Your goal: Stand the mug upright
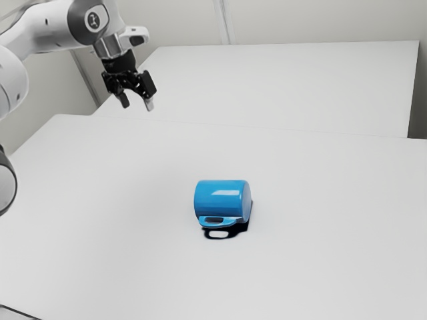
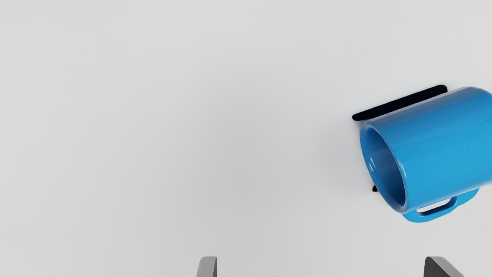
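Mug (image 1: 222,198): lying on its side | end effector (image 1: 137,105): above table (image 1: 120,220), spread open

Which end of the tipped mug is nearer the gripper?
The open end of the mug, its hollow showing, is toward the gripper; the base faces away.

From beside my arm (image 1: 50,28), the exterior view looks down across the surface (image 1: 333,267); my wrist view faces it from nearer; both include the mug (image 1: 220,200).
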### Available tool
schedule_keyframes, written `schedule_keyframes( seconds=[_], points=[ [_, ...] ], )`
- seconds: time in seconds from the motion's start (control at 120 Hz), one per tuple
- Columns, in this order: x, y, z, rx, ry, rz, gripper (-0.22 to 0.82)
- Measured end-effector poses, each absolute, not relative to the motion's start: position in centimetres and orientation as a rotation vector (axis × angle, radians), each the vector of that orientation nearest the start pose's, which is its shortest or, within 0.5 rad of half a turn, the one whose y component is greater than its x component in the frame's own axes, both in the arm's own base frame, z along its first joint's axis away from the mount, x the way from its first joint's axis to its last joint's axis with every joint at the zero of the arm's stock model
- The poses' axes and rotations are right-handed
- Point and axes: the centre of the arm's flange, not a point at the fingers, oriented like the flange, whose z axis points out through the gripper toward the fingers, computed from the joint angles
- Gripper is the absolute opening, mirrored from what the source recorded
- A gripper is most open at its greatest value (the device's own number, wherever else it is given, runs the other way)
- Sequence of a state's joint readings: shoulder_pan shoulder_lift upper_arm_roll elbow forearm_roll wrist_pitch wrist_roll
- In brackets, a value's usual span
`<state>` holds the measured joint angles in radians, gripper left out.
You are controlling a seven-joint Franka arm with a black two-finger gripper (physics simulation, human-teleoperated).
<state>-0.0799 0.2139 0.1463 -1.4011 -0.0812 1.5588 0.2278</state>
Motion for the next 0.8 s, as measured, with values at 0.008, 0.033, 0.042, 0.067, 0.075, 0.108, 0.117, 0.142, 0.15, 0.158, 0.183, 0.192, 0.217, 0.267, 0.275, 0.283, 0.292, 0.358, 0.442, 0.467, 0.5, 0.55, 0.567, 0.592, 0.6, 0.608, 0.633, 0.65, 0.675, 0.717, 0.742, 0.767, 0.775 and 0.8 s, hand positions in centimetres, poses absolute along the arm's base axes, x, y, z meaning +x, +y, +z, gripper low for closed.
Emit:
schedule_keyframes(
  seconds=[0.008,0.033,0.042,0.067,0.075,0.108,0.117,0.142,0.15,0.158,0.183,0.192,0.217,0.267,0.275,0.283,0.292,0.358,0.442,0.467,0.5,0.55,0.567,0.592,0.6,0.608,0.633,0.65,0.675,0.717,0.742,0.767,0.775,0.8],
  points=[
    [61.6,2.3,57.9,-3.188,0.261,0.074,0.59],
    [61.4,2.3,57.9,-3.189,0.264,0.076,0.59],
    [61.4,2.2,57.9,-3.189,0.266,0.077,0.59],
    [61.3,2.1,57.9,-3.19,0.273,0.078,0.59],
    [61.2,2.0,57.9,-3.191,0.276,0.078,0.59],
    [61.1,1.6,57.9,-3.192,0.29,0.078,0.59],
    [61.1,1.5,57.9,-3.193,0.293,0.079,0.59],
    [61.1,1.3,57.7,-3.196,0.299,0.087,0.59],
    [61.0,1.3,57.6,-3.199,0.299,0.091,0.59],
    [61.0,1.3,57.4,-3.201,0.299,0.094,0.59],
    [60.9,1.3,57.0,-3.211,0.295,0.108,0.59],
    [60.9,1.4,56.9,-3.214,0.294,0.113,0.59],
    [60.8,1.5,56.4,-3.222,0.285,0.128,0.59],
    [60.5,1.5,55.7,-3.239,0.268,0.156,0.59],
    [60.4,1.5,55.6,-3.245,0.266,0.161,0.59],
    [60.3,1.4,55.5,-3.25,0.263,0.166,0.59],
    [60.2,1.4,55.4,-3.256,0.261,0.171,0.59],
    [58.9,1.2,54.5,-3.31,0.239,0.213,0.59],
    [57.4,1.5,53.1,-3.422,0.19,0.267,0.59],
    [57.0,2.0,52.1,-3.465,0.154,0.296,0.59],
    [56.3,3.0,50.9,-3.525,0.096,0.332,0.59],
    [55.1,4.5,49.4,-3.609,0.009,0.373,0.59],
    [54.9,4.9,49.1,-3.631,-0.014,0.378,0.59],
    [54.6,5.5,48.8,-3.662,-0.043,0.38,0.59],
    [54.5,5.6,48.7,-3.671,-0.051,0.382,0.59],
    [54.4,5.7,48.5,-3.68,-0.059,0.385,0.59],
    [54.2,5.9,48.0,-3.706,-0.08,0.394,0.59],
    [54.1,6.0,47.6,-3.723,-0.093,0.402,0.59],
    [53.9,6.1,47.0,-3.744,-0.109,0.415,0.59],
    [53.8,5.8,45.8,-3.779,-0.133,0.444,0.59],
    [53.7,5.5,45.0,-3.8,-0.145,0.464,0.59],
    [53.6,5.2,44.0,-3.82,-0.157,0.483,0.59],
    [53.6,5.1,43.7,-3.827,-0.162,0.489,0.59],
    [53.6,4.7,42.7,-3.844,-0.173,0.503,0.59]
  ],
)
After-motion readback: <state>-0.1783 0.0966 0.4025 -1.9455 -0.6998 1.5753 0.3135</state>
